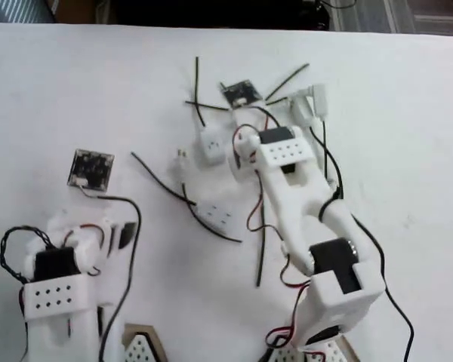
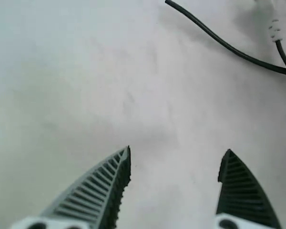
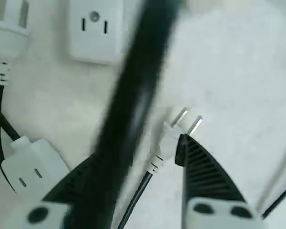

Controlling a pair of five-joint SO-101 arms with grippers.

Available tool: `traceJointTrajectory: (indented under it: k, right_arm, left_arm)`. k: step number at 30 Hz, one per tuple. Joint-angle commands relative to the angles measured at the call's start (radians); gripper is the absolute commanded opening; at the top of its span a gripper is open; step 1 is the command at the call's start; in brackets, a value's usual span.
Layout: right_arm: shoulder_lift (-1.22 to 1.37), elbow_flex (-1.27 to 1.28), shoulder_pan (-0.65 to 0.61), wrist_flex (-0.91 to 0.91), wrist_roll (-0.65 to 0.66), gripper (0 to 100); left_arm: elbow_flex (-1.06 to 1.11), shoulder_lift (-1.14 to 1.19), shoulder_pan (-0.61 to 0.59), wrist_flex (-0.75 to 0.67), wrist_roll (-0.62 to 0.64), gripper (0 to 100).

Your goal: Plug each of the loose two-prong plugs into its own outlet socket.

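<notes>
The two-prong plug looks light, with a hard white body, thin prongs and a springy cord that may tug it askew. It is best gripped across the body, behind the prongs. It lies between the parted fingers of the right claw, whose arm stretches to just above centre of the high view, beside an outlet socket. The left claw, also spread, hangs over the worktop at lower left.
</notes>
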Motion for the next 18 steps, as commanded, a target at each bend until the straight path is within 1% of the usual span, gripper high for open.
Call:
traceJointTrajectory:
  k: [1, 3, 9, 12, 15, 18]
  right_arm:
    - [-0.002, -0.043, -0.036, -0.059, 0.081, 7.2]
    - [0.001, -0.037, -0.048, -0.124, 0.103, 2.0]
    - [0.117, -0.044, -0.036, -0.173, 0.118, 2.0]
    - [0.18, -0.051, 0.019, -0.193, 0.118, 2.0]
    - [0.22, -0.084, 0.105, -0.188, 0.118, 1.9]
    - [0.217, -0.1, 0.194, -0.143, 0.118, 1.9]
  left_arm:
    - [0.026, -0.018, -0.007, -0.051, 0.003, 29]
    - [0.034, -0.018, -0.007, -0.055, 0.002, 29]
    - [0.038, -0.018, -0.012, -0.054, 0.002, 29]
    - [0.038, -0.018, -0.012, -0.054, 0.002, 29]
    - [0.038, -0.018, -0.012, -0.052, 0.002, 29]
    - [0.038, -0.018, -0.012, -0.052, 0.002, 29]
